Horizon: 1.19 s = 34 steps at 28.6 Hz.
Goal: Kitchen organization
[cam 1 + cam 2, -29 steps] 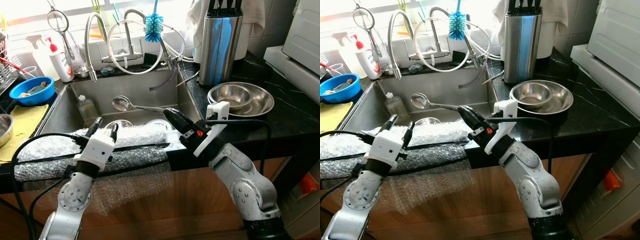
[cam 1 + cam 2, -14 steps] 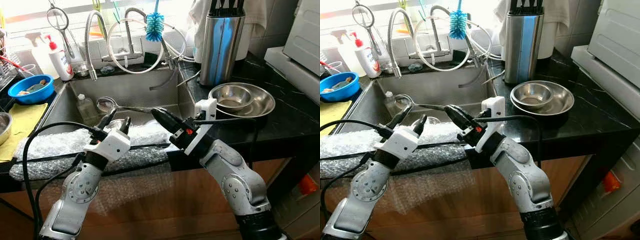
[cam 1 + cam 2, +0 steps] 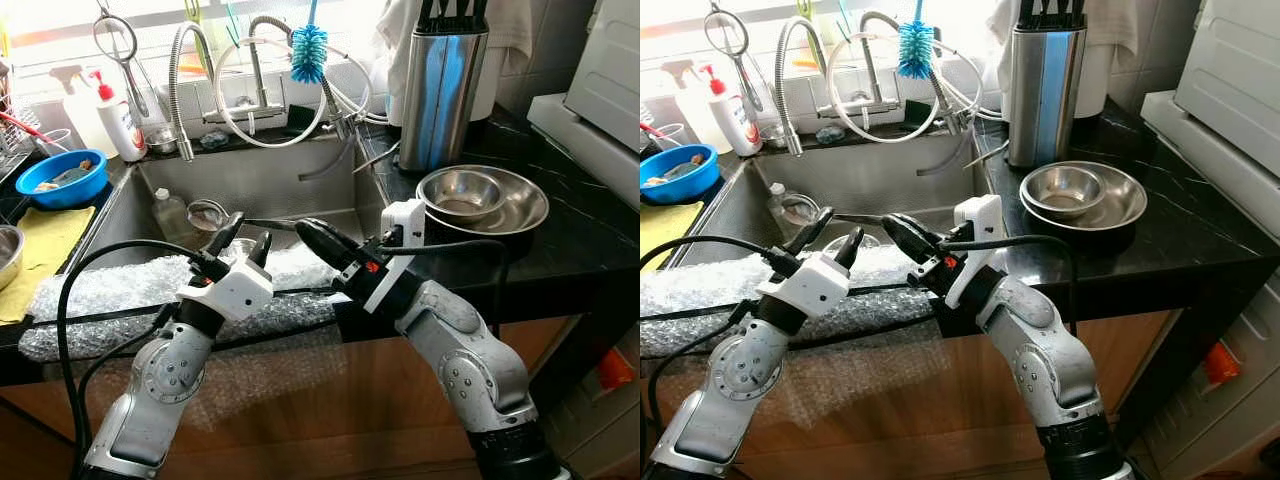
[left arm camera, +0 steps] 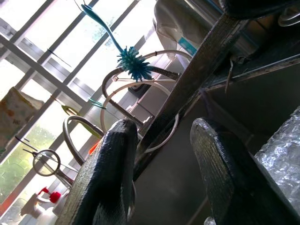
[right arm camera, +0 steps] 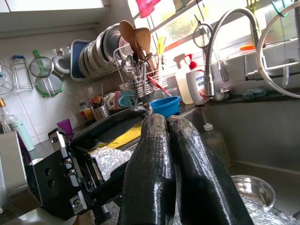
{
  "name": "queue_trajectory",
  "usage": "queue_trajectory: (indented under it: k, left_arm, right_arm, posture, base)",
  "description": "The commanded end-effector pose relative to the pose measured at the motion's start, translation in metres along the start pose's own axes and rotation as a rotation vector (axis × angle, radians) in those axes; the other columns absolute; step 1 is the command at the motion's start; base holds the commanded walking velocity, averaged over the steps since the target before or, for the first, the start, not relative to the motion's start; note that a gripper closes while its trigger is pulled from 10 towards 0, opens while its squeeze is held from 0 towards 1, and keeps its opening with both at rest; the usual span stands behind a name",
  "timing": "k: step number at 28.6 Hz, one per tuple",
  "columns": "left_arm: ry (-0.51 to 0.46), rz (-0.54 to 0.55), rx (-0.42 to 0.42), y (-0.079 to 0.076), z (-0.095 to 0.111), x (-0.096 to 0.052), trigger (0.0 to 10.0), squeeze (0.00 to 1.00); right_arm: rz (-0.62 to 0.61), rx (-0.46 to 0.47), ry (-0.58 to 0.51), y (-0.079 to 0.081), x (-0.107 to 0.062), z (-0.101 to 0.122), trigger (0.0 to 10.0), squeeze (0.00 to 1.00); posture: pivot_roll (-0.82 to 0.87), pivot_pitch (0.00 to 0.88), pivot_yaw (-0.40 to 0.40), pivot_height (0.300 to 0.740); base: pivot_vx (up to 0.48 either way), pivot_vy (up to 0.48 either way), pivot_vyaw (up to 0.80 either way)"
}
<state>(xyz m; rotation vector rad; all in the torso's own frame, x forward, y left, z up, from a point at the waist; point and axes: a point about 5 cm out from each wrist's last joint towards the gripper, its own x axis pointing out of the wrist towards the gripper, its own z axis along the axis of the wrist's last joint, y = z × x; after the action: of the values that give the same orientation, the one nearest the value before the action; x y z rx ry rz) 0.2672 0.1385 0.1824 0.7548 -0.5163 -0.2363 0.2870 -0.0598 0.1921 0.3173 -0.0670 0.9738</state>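
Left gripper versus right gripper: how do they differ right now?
The left gripper has its fingers apart, with a clear gap between them in the left wrist view; the right gripper has its fingers pressed together. The left gripper sits on a white housing, while the right gripper's base shows a red mark. Both hover over the sink's front edge, above the bubble wrap, tips close together.

A ladle [image 3: 215,213] is held by the right gripper over the sink [image 3: 260,180] at my twelve o'clock; bubble wrap [image 3: 110,290] pads the near edge.
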Motion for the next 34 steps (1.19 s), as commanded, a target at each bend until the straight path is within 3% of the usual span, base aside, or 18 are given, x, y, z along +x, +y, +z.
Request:
queue_trajectory:
  k: [1,11,12,14,15,21,22,24,34]
  left_arm:
    - [-0.026,0.026,0.037,0.007,0.005,0.004,10.0,0.0]
    - [0.011,0.011,0.058,0.002,-0.001,0.005,10.0,0.0]
    - [0.015,0.009,0.061,0.002,-0.001,0.005,9.1,0.0]
    - [0.017,0.009,0.062,0.002,-0.002,0.005,9.1,0.0]
    - [0.034,0.003,0.07,0.001,-0.004,0.005,3.3,0.0]
    - [0.047,-0.002,0.074,0.0,-0.006,0.004,3.0,0.0]
    - [0.048,-0.003,0.076,-0.001,-0.006,0.004,1.3,0.0]
    - [0.053,-0.005,0.076,-0.001,-0.007,0.005,0.0,0.0]
    - [0.056,-0.005,0.081,-0.002,-0.007,0.004,0.0,0.0]
  right_arm:
    - [0.026,-0.003,0.005,0.005,0.003,-0.002,10.0,0.0]
    - [0.036,-0.001,0.002,0.008,0.003,-0.002,10.0,0.0]
    - [0.036,-0.001,0.002,0.008,0.003,-0.002,10.0,0.0]
    - [0.036,-0.001,0.002,0.008,0.003,-0.002,10.0,0.0]
    - [0.036,-0.001,0.002,0.008,0.003,-0.002,10.0,0.0]
    - [0.038,-0.002,0.001,0.008,0.003,-0.002,10.0,0.0]
    - [0.039,-0.002,0.001,0.008,0.004,-0.002,10.0,0.0]
    - [0.034,-0.005,0.001,0.008,0.003,-0.002,10.0,0.0]
    - [0.038,-0.007,-0.005,0.008,0.004,0.0,10.0,0.0]
  posture:
    - [-0.07,0.0,0.098,0.74]
    - [-0.07,0.0,0.102,0.74]
    - [-0.07,0.0,0.102,0.74]
    - [-0.07,0.0,0.102,0.74]
    - [-0.07,0.0,0.102,0.74]
    - [-0.07,0.0,0.102,0.74]
    - [-0.07,0.0,0.102,0.74]
    - [-0.07,0.0,0.102,0.74]
    - [-0.07,0.0,0.101,0.74]
  base:
    - [0.0,0.0,0.0]
    - [0.0,0.0,0.0]
    - [0.0,0.0,0.0]
    - [0.0,0.0,0.0]
    - [0.0,0.0,0.0]
    - [0.0,0.0,0.0]
    - [0.0,0.0,0.0]
    - [0.0,0.0,0.0]
    - [0.0,0.0,0.0]
